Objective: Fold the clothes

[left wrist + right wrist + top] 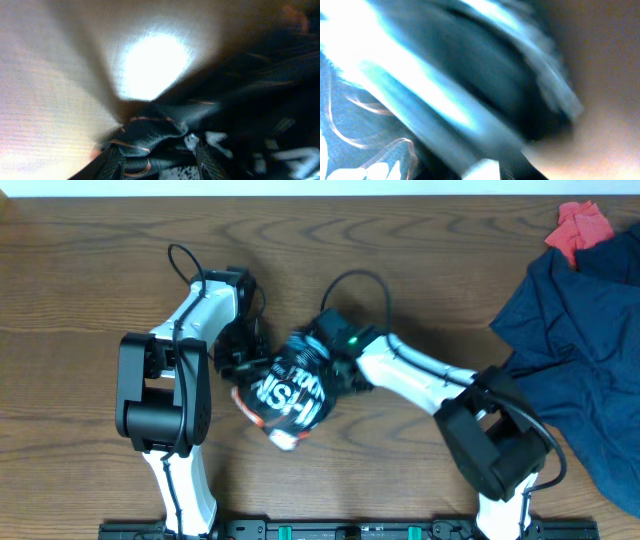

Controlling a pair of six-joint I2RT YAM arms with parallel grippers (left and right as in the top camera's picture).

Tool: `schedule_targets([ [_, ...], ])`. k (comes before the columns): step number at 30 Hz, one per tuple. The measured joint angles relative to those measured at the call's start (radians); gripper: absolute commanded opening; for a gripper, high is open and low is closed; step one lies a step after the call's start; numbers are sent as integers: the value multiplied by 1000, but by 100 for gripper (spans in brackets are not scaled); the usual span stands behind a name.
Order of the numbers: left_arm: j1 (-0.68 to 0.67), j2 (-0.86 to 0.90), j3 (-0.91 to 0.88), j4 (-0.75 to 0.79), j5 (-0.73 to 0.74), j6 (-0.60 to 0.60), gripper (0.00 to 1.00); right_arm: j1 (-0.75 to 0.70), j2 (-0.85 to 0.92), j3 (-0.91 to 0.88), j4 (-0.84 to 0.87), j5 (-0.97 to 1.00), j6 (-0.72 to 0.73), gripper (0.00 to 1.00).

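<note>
The clothes (290, 392), a black jersey with white and orange lettering, lie crumpled in a bundle at the table's middle. My left gripper (243, 365) is at the bundle's left edge. In the left wrist view its two fingers (117, 167) stand either side of a bunched fold of the jersey (150, 132), which fills the gap between them. My right gripper (325, 358) presses into the bundle's upper right. The right wrist view is blurred, with jersey fabric (365, 140) close against the camera and only the dark fingertips (481, 170) showing.
A plain navy garment (590, 350) is spread over the table's right side, with a small red cloth (582, 225) at its top edge. The wooden table (100, 260) shows bare to the left and behind the arms.
</note>
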Motion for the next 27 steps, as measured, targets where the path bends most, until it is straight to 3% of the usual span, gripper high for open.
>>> schedule_targets([
  [4,0,0,-50,-42,5,-41,45,-109,0,5,125,21,-85,22],
  [8,1,-10,-71,-8,13,-70,48,-197,0,34,6,31,-123,27],
  [10,7,-44,-74,39,14,-86,56,-219,-1,46,-61,44,-137,29],
  [14,38,-169,-72,155,-2,-116,84,-231,-34,50,-156,97,-151,34],
  [17,63,-229,-70,231,-5,-134,92,-234,-83,53,-187,137,-162,36],
  [27,74,-145,-70,377,82,-78,92,-235,-135,68,-239,180,-170,36],
])
